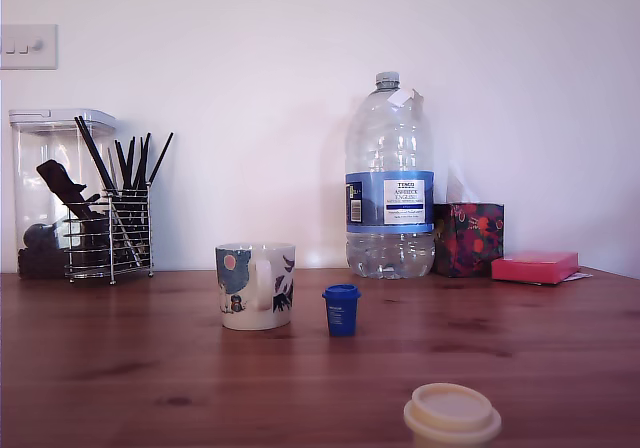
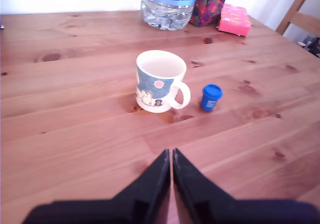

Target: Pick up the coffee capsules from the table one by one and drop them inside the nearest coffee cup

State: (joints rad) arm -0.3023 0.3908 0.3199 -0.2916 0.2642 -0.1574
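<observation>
The coffee cup [image 1: 255,285], a white mug with blue pictures and a small pink-red circle, stands upright on the wooden table [image 1: 120,368]. A dark blue coffee capsule [image 1: 341,309] stands rim-up just to its right in the exterior view. A cream-beige capsule [image 1: 452,415] sits close to that camera at the bottom edge. In the wrist view the cup [image 2: 160,81] looks empty, with the blue capsule [image 2: 210,97] beside its handle. My gripper [image 2: 171,154] hovers short of the cup, its black fingers pressed together with nothing between them. The arm does not show in the exterior view.
A large water bottle [image 1: 389,183], a floral box [image 1: 468,238] and a pink box [image 1: 534,266] line the back wall. A wire utensil rack [image 1: 110,230] and a clear container [image 1: 45,188] stand at the back left. A wooden chair [image 2: 302,16] is beside the table.
</observation>
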